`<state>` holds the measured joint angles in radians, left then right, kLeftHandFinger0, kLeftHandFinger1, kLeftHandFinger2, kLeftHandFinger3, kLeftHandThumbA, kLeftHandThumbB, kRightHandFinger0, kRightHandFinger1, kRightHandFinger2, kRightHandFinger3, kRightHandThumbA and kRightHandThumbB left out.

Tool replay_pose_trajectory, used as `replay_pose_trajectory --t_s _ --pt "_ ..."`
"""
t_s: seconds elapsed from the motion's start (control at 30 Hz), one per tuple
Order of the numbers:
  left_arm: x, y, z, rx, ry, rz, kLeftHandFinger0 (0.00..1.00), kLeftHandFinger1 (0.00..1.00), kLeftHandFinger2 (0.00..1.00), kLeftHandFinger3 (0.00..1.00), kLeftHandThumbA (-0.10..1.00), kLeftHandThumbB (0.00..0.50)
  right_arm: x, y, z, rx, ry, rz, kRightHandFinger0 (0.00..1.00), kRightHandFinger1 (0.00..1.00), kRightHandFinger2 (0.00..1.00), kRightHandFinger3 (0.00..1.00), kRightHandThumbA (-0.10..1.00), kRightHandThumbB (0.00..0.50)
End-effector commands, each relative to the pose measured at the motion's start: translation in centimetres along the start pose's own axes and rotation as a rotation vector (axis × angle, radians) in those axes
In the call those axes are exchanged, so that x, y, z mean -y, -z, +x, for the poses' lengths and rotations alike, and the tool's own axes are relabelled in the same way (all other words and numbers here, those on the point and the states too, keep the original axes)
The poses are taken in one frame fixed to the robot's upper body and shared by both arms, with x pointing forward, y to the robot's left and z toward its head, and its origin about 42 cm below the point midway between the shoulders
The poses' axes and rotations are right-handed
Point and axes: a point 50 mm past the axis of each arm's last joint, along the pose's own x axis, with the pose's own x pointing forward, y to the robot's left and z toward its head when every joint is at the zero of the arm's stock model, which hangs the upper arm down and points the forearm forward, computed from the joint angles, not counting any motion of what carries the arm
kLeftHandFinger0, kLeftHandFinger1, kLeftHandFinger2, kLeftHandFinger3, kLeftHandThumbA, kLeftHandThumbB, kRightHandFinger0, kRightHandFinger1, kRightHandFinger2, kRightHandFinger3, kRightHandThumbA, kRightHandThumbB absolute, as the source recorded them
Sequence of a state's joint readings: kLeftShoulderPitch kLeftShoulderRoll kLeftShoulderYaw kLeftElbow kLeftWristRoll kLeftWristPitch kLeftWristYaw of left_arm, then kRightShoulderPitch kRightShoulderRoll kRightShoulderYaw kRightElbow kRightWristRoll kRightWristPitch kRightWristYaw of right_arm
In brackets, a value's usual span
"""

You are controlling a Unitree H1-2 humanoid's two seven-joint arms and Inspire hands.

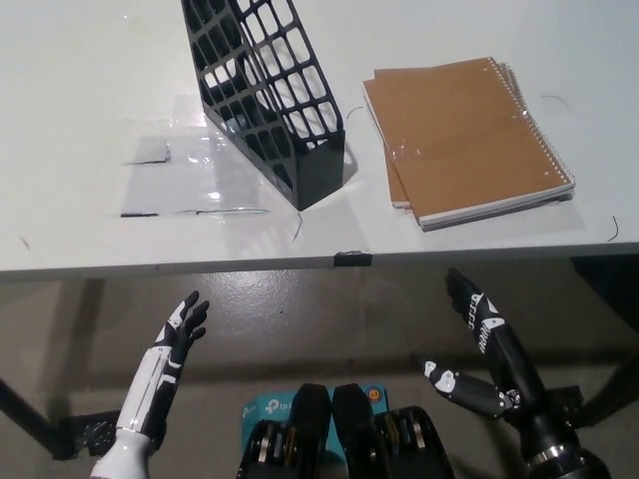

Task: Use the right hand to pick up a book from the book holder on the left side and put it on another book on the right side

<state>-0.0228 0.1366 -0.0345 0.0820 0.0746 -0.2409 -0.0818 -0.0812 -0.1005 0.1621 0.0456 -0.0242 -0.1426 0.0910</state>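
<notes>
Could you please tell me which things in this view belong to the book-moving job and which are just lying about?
Job:
black book holder
stacked brown notebooks
right hand, open, in front of the table edge

Lying about:
left hand, resting open, lower left
white table
small black clip on the table edge

Office-like test bench: white table [90, 90], black file holder [265, 95], spiral notebooks [464, 140].

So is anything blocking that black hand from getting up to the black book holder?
Nothing. The right hand hangs open in front of the table. The book holder stands on top to the upper left, with a clear plastic sleeve to its left and the brown notebooks off to its right.
</notes>
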Motion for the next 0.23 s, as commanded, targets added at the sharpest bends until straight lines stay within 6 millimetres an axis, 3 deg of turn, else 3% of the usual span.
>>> replay_pose_trajectory --t_s 0.0,0.2 --pt "-0.17 -0.86 -0.15 0.036 -0.001 0.012 1.00 1.00 1.00 1.00 1.00 0.181 0.11 -0.69 0.12 0.040 -0.010 -0.015 1.00 1.00 1.00 1.00 0.72 0.161" --pt "-0.16 -0.82 -0.27 0.037 -0.006 0.030 1.00 1.00 1.00 1.00 1.00 0.170 0.20 -0.58 0.24 0.030 -0.019 -0.024 1.00 1.00 1.00 1.00 0.74 0.186"
